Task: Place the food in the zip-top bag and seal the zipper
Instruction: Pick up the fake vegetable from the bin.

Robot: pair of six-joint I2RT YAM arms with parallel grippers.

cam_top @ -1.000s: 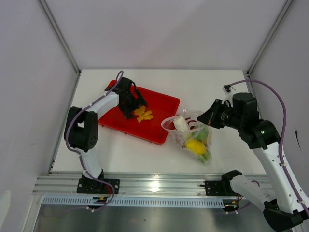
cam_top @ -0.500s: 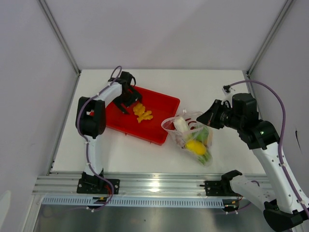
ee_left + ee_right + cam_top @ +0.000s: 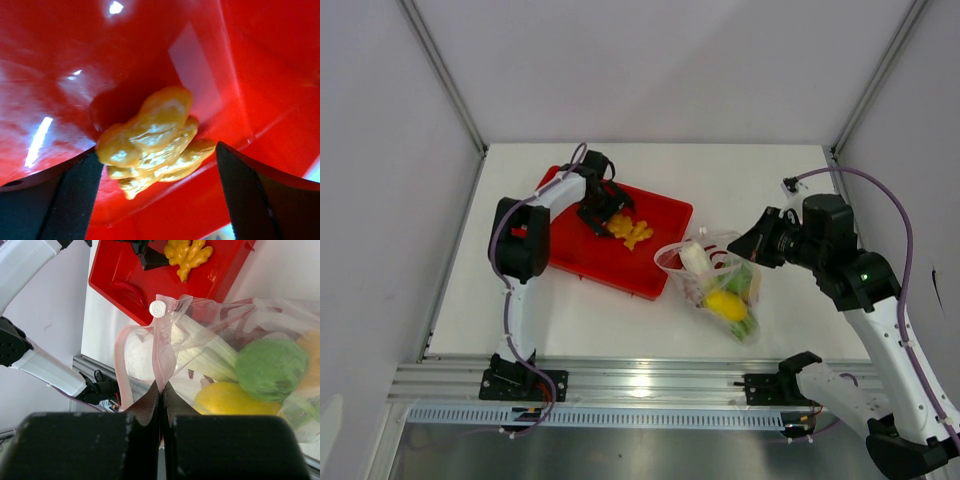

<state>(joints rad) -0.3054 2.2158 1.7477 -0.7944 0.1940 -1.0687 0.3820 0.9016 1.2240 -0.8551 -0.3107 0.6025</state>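
Observation:
My left gripper point(image 3: 608, 212) is open over the red tray point(image 3: 660, 212), its fingers on either side of the orange ruffled piece point(image 3: 150, 137), which lies on the tray floor point(image 3: 632, 232). The left fingertip point(image 3: 75, 195) touches the piece. The zip-top bag point(image 3: 715, 285) lies right of the tray, mouth open, holding the leek point(image 3: 200, 350), a green round fruit point(image 3: 270, 362) and a yellow fruit point(image 3: 230, 397). My right gripper point(image 3: 161, 390) is shut on the pinkish zipper point(image 3: 162, 350) at the bag's mouth edge point(image 3: 752, 245). A red chilli point(image 3: 129, 289) lies on the tray.
A white slider point(image 3: 157, 307) sits on the zipper strip. The tray's raised near wall point(image 3: 200, 200) runs just past the orange piece. The white table point(image 3: 740, 180) is walled in on the left, back and right; a metal rail point(image 3: 640, 380) runs along its near edge.
My left arm has swung right along the tray and now straddles the orange piece, which has shifted slightly right. The right arm and the bag have stayed in place.

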